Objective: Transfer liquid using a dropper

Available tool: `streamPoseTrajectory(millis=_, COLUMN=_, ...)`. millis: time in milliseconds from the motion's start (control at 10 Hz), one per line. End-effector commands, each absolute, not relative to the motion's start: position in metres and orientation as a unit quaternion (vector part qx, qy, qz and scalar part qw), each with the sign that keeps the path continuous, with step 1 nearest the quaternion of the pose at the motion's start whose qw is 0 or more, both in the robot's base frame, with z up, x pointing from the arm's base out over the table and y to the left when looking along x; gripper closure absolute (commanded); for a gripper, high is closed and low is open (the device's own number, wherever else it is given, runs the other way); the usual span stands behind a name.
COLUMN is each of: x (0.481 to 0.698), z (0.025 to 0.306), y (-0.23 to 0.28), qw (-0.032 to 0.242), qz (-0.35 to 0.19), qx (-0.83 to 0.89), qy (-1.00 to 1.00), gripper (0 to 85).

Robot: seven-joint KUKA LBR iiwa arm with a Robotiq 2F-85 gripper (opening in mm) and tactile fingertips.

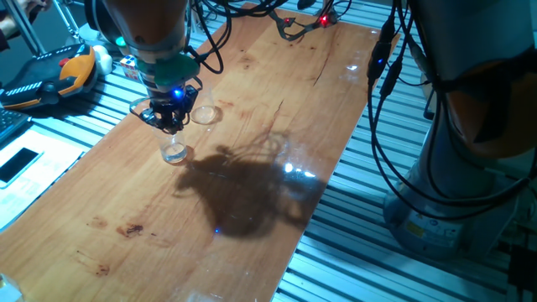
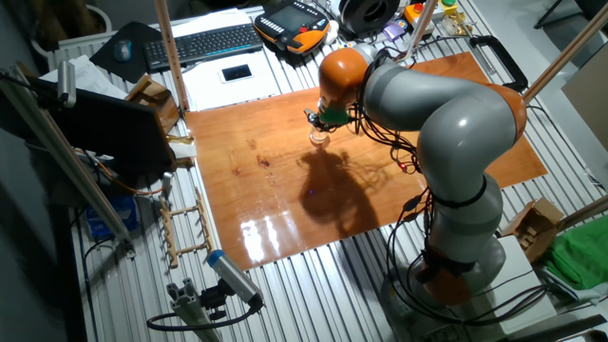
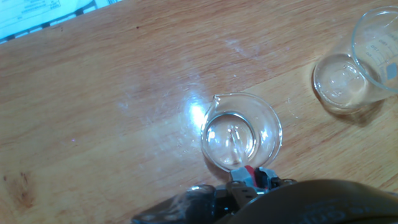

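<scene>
— Straight below the tool (image 3: 249, 180), what lies there?

— The dropper (image 3: 239, 149). The hand view shows a bit of red bulb caught at the tool's tip, and the thin clear tube runs down from it into the small beaker (image 3: 241, 132) with the pouring lip. So the tool is pinching the dropper by its top, as far as I can judge; the fingers themselves are mostly hidden by the dark housing.

— And the long axis?

— Near vertical, along the tool's own line, tip inside the beaker's mouth. Any liquid (image 3: 231, 140) shows only as a pale glint at the bottom.

— Where would it go from here?

— A second beaker (image 3: 348, 78) stands apart to the right and further up in the hand view, on the tabletop (image 3: 112, 106). In one fixed view the tool (image 1: 170, 117) hangs right over the near glass (image 1: 174, 151), the other glass (image 1: 204, 114) just beyond. My guess: lift straight, then move sideways toward that one.
</scene>
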State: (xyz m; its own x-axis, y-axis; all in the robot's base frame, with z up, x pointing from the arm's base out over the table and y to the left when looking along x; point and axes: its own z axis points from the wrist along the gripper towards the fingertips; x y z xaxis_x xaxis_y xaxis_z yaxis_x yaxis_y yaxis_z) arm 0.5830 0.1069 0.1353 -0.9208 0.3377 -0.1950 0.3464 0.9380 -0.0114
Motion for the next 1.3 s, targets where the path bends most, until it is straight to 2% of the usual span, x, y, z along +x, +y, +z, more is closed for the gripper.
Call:
streamPoseTrajectory(millis=0, x=0.5833, z=0.1348, y=0.1069, qw=0.095, qz=-0.022, qx=0.175, qy=0.98, gripper=67.7)
streamPoseTrajectory(millis=1200, x=0.5876, z=0.1269, y=0.106, qw=0.095, qz=-0.015, qx=0.181, qy=0.979, gripper=54.7)
